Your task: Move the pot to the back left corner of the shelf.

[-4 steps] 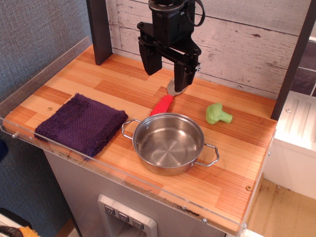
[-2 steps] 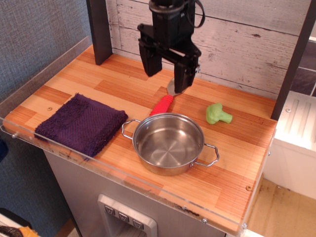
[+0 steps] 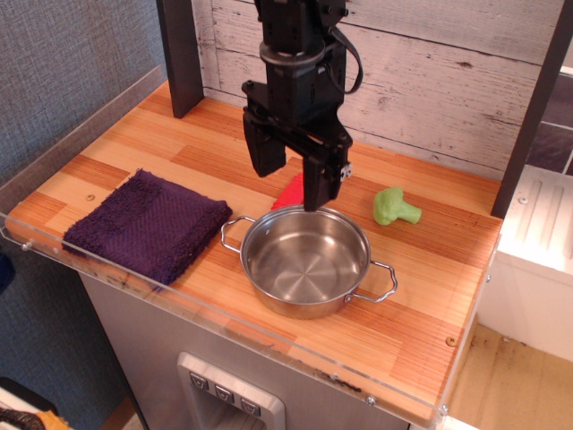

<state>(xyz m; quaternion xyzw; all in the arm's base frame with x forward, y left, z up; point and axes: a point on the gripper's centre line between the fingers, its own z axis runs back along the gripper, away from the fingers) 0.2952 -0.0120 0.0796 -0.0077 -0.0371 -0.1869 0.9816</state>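
End effector point(image 3: 291, 175): black, two fingers spread apart, nothing between them. Released.

The pot point(image 3: 307, 260) sits upright and empty at the front centre of the bench point(image 3: 421, 296), near the clear front rim. Its two wire loop handles lie on a line running from back-left to front-right across the bench, slightly skewed.

Key relation: the pot lies just in front of and below the end effector. The right-hand finger tip point(image 3: 320, 186) hangs close above the pot's rear rim; whether it touches cannot be told from this view. The other finger is behind the rim, over bare wood.

Neighbours: purple towel point(image 3: 148, 224) to the left of the pot, apart from it; red-handled utensil point(image 3: 290, 192) directly behind the pot, mostly hidden by the fingers; green broccoli toy point(image 3: 394, 207) to the back right.

Judgement: grasp not yet made. The fingers look set to straddle the rear wall of the pot. The target corner, by the dark post point(image 3: 182, 54), lies back and left; the towel flanks that path and the utensil lies in it, so a lift seems safer than a drag.
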